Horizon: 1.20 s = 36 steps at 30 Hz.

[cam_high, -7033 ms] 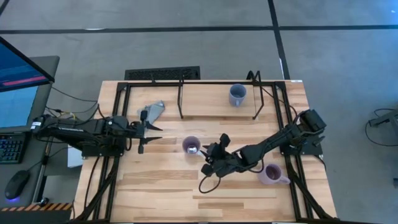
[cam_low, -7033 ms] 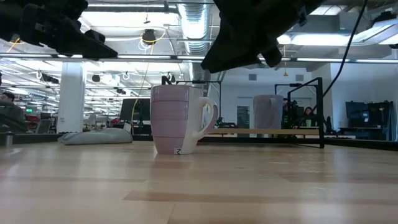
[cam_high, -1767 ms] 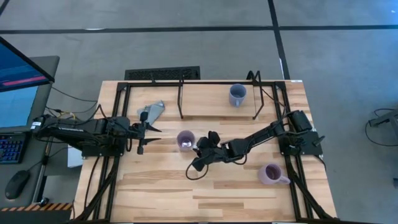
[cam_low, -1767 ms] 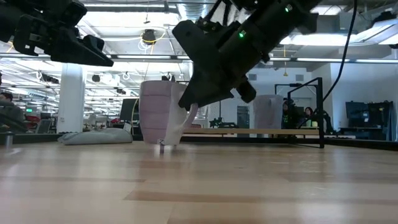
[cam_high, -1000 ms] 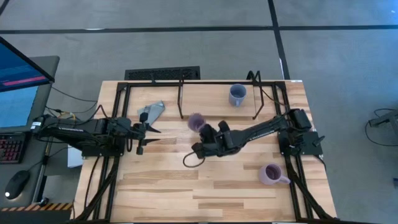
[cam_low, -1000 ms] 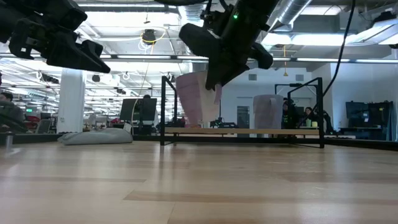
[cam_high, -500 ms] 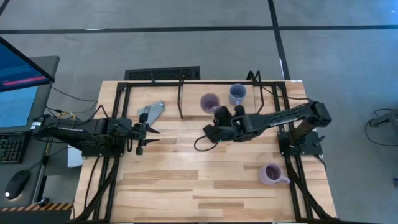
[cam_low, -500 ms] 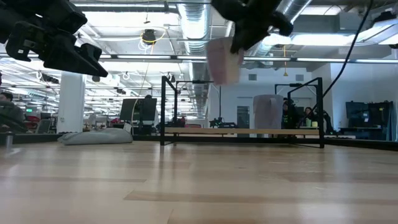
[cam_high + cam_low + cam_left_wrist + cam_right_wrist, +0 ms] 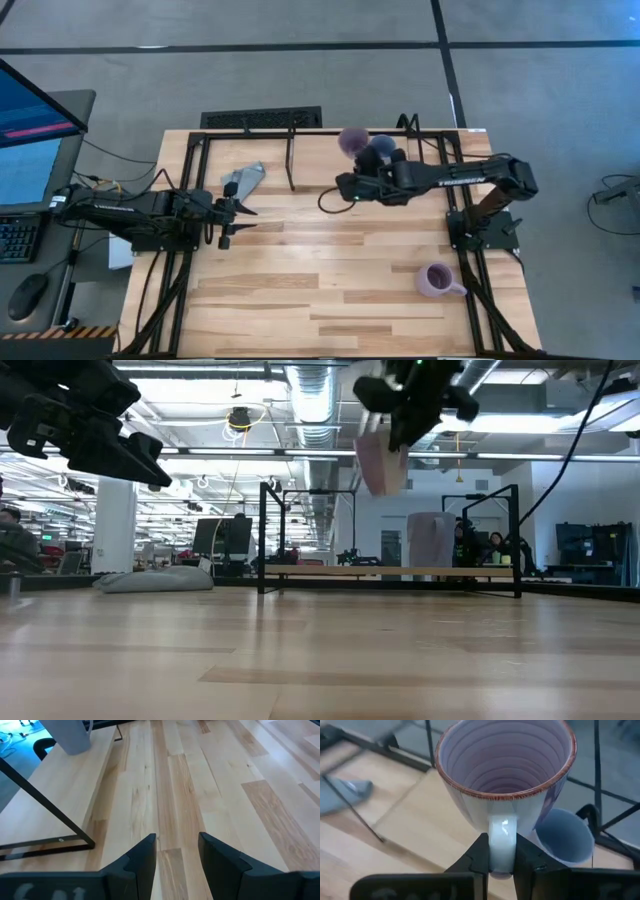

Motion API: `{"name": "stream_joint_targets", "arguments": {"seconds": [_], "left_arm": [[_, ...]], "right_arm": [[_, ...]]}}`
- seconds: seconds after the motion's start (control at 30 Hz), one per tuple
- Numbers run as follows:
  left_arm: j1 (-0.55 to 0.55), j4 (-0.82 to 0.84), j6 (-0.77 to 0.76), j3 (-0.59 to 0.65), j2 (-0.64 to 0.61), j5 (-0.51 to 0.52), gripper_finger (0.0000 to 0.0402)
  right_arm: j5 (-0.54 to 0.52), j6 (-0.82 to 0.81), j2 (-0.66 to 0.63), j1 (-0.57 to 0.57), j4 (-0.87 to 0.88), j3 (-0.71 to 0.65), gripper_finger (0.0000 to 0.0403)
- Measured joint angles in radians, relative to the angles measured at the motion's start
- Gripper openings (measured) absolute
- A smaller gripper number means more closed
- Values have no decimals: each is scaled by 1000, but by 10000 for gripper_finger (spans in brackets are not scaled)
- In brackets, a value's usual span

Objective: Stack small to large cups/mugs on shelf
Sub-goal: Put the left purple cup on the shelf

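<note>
The right tool (image 9: 502, 862) clamps the white handle of the purple mug (image 9: 506, 780), mouth up; only this wrist view shows that grip. From above, the mug (image 9: 351, 141) hangs over the shelf (image 9: 300, 134), beside the blue-grey mug (image 9: 381, 148). The left tool (image 9: 177, 855) idles, fingers parted, over the surface (image 9: 300, 280).
</note>
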<state>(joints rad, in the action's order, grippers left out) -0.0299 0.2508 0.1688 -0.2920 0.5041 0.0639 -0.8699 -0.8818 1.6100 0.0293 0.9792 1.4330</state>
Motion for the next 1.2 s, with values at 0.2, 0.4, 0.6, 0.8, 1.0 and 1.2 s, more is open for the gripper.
{"name": "stream_joint_targets", "arguments": {"seconds": [0.2, 0.4, 0.6, 0.8, 1.0, 1.2], "left_arm": [[0, 3, -21, 0, 0, 0, 139], [0, 16, -39, 0, 0, -3, 139], [0, 28, -43, 0, 0, -2, 139], [0, 28, -50, 0, 0, -3, 139], [0, 28, -52, 0, 0, -4, 139], [0, 28, -58, 0, 0, -4, 139]], "right_arm": [[68, 101, 38, -58, -99, 0, 66], [132, 181, 60, -122, -196, 1, 66], [167, 215, 84, -163, -201, -1, 66], [201, 263, 80, -207, -210, -1, 66], [228, 304, 72, -258, -208, 0, 66], [305, 377, 77, -282, -363, 0, 66]]}}
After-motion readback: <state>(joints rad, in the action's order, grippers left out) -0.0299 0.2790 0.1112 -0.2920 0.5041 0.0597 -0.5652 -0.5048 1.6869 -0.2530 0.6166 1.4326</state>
